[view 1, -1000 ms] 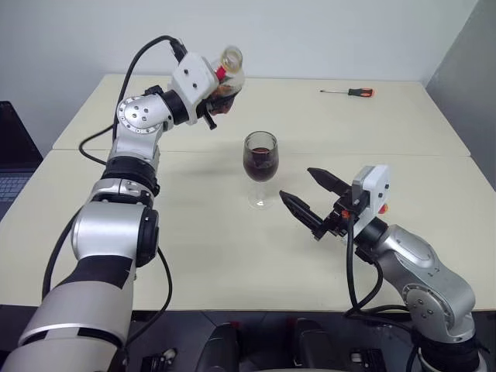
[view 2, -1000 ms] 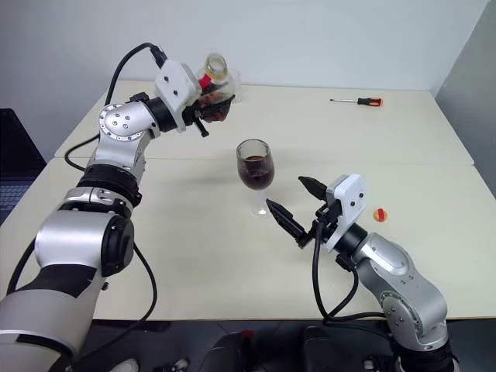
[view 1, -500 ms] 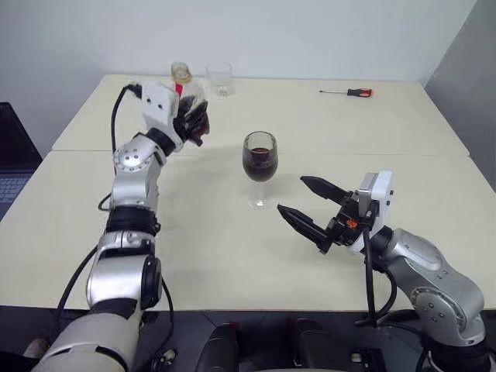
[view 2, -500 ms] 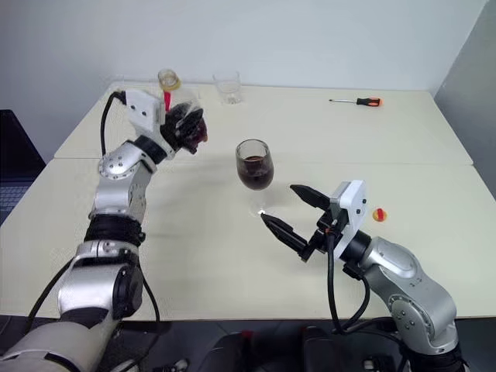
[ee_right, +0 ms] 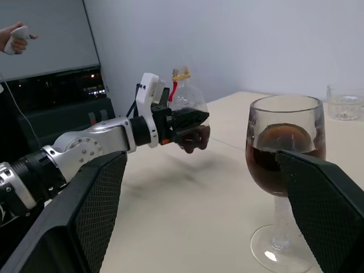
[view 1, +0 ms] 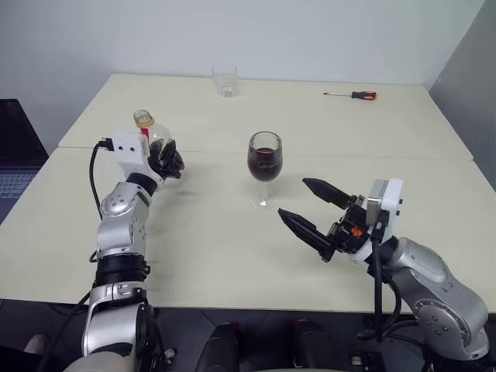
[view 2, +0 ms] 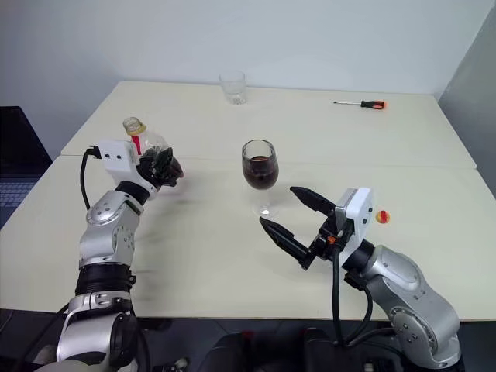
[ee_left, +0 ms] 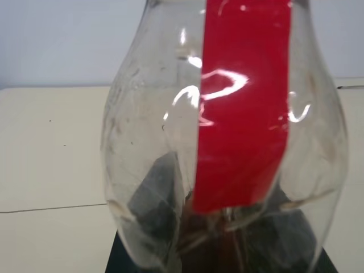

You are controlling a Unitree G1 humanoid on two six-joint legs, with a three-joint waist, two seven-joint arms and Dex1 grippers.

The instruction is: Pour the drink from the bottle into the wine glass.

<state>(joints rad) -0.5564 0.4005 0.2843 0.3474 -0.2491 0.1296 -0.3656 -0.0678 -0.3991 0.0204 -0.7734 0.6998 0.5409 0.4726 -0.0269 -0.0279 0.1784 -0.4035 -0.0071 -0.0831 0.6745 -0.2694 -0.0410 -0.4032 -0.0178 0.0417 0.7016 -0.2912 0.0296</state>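
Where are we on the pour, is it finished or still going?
The pour looks done: the wine glass stands upright at mid-table with dark drink filling much of its bowl. In hand: the left gripper is shut on the bottle, upright, uncapped, some drink still in it, off to the glass's left. The right gripper waits open beside the glass. Left: probably setting the bottle down.

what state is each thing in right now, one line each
bottle: upright, uncapped, some drink still in it, held just above the table
wine glass: standing upright, about half full of dark drink
left end effector: shut on the bottle
right end effector: open, holding nothing, near the glass
tumbler: upright, empty, at the table's far edge
screwdriver: lying flat, untouched
small cap: lying loose on the table
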